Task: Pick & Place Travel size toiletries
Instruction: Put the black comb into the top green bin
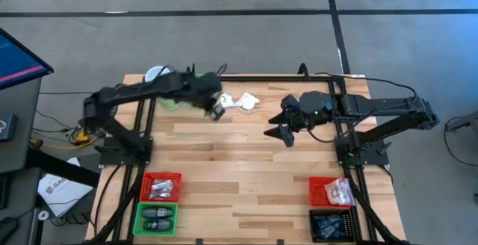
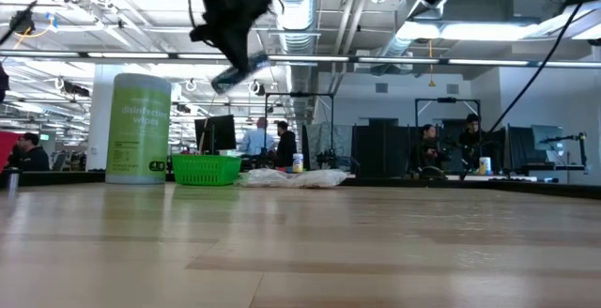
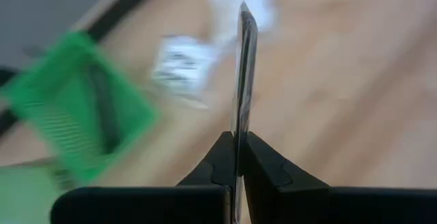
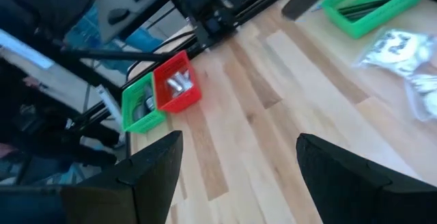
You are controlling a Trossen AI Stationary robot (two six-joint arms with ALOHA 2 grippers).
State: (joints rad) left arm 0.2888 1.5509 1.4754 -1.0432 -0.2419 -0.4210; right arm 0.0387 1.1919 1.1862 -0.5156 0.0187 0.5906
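Between our left gripper's (image 3: 235, 173) closed fingers sits a slim silvery packet (image 3: 244, 74), lifted clear of the table (image 1: 246, 170). We judge the carry is underway: keep it pinched and level. White sachets (image 1: 243, 101) lie just beside it, the green basket (image 2: 206, 169) behind. Toward the red bin (image 1: 161, 187) the wood lies bare. Our right gripper (image 1: 285, 129) waits, spread wide, empty.

Your left pincer (image 1: 217, 112) is raised above the desk's far side, its fingers (image 3: 263, 166) clamped shut on a thin packet (image 3: 244, 80). Your right pincer (image 1: 284, 131) hangs mid-desk, fingers spread wide, empty.
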